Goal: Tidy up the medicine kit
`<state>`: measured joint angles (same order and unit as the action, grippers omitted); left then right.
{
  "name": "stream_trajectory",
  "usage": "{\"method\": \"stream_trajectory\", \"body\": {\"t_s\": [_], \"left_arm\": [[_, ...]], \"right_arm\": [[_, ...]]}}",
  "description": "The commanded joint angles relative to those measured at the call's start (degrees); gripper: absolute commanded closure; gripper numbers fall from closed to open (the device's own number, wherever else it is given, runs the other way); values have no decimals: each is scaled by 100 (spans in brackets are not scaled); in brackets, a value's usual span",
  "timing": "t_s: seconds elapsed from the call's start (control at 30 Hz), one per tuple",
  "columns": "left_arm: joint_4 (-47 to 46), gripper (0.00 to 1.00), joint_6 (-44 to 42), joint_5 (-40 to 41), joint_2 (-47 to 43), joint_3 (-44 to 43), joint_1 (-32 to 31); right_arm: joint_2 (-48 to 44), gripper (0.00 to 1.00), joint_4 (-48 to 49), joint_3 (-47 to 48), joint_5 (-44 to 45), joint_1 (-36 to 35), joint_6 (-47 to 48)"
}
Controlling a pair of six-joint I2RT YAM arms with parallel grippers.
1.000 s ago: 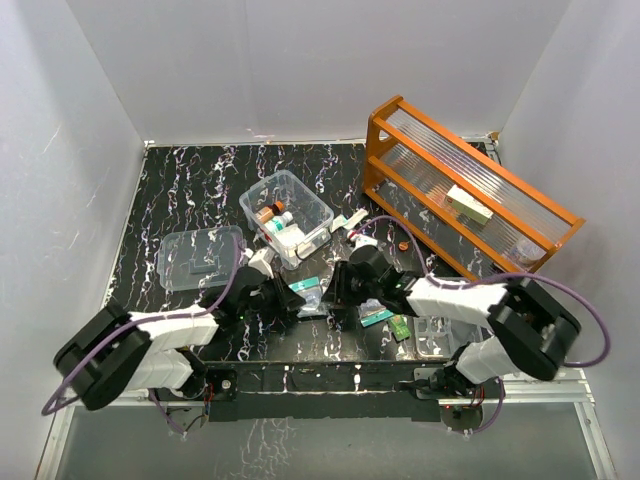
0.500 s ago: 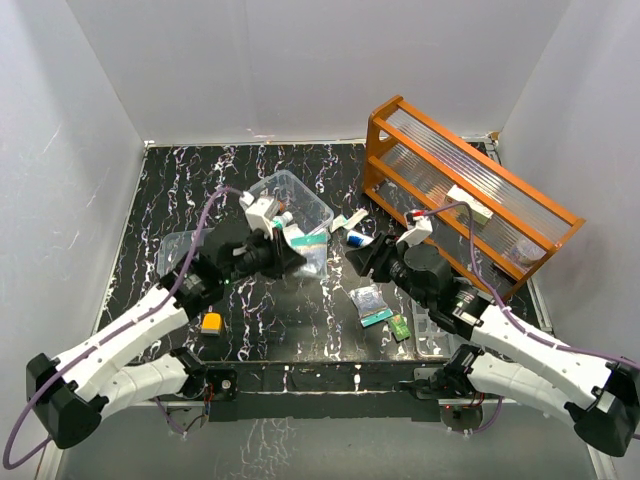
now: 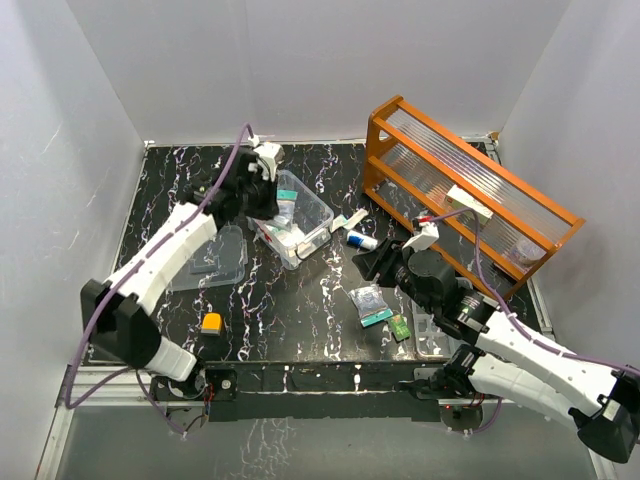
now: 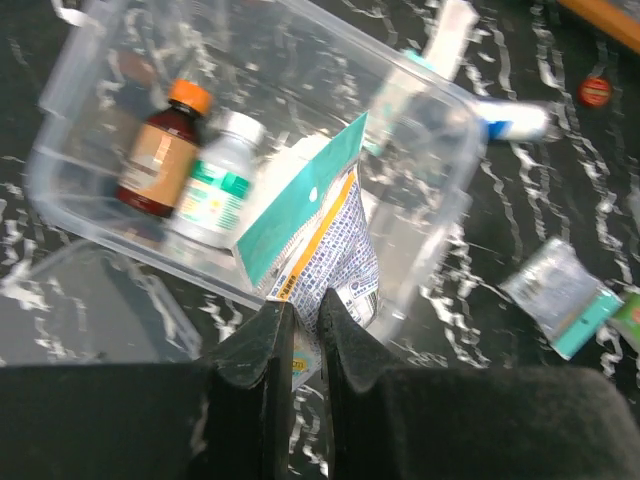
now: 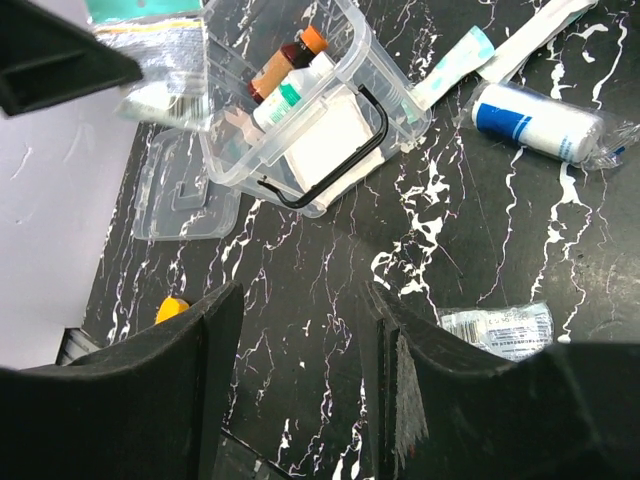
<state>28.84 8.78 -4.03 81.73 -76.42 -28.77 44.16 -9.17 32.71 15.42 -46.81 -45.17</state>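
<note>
The medicine kit box (image 3: pixel 322 214) is clear, stands open at the table's middle back, and also shows in the left wrist view (image 4: pixel 450 130). It holds a brown bottle (image 4: pixel 160 150), a white bottle (image 4: pixel 215 185) and white packs. Its clear lid (image 3: pixel 205 258) lies flat to its left. My left gripper (image 3: pixel 272 196) is shut on a teal-topped packet (image 4: pixel 320 230) and holds it over the box. My right gripper (image 3: pixel 368 262) is open and empty above bare table, right of the box (image 5: pixel 310 110). The clear compartment tray (image 3: pixel 432 335) lies at the front right.
An orange wooden rack (image 3: pixel 460 195) stands at the back right. A blue-and-white roll (image 5: pixel 540 125), a teal-tipped tube (image 5: pixel 450 65), a clear packet (image 3: pixel 370 300) and a green item (image 3: pixel 400 328) lie right of the box. A small orange piece (image 3: pixel 211 322) lies front left.
My left arm has carried the teal-topped packet from the table's front up and back over the box. My right gripper rose from the front centre, then held still.
</note>
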Motion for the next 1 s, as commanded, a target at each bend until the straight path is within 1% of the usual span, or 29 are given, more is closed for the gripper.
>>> {"method": "stream_trajectory", "body": {"t_s": [0.0,0.07,0.2,0.27,0.37,0.53,0.67,0.8,0.9,0.97], "left_arm": [[710,96,-929,-573,555,-1019,593],[853,96,-1188,-923,935,-1444,660],[1472,97,-1525,-1022,1836,-2382,729],[1752,97,-1915,-1291,2189,-2649,742],[1959,96,-2544,-1904,2354,-2653,742],[2079,96,-2933,-2095,2455,-2567,742],[2316,96,-3286,-2574,2668,-2484,712],[2540,97,-3369,-2139,2955,-2681,552],[2443,97,-3461,-1856,3038,-2518,432],[2400,97,-3494,-1832,3094,-2439,398]], "right_arm": [[-199,53,214,-28,197,14,-12],[-197,53,209,-16,208,14,-4],[-249,53,143,-6,205,14,-7],[-331,53,103,-38,219,14,-11],[-484,52,67,-101,270,18,-10],[-505,52,73,-108,299,14,-1],[-420,52,85,-109,263,15,8],[-391,52,148,-166,239,14,-15],[-354,52,186,-148,218,14,1],[-316,52,181,-134,216,16,14]]}}
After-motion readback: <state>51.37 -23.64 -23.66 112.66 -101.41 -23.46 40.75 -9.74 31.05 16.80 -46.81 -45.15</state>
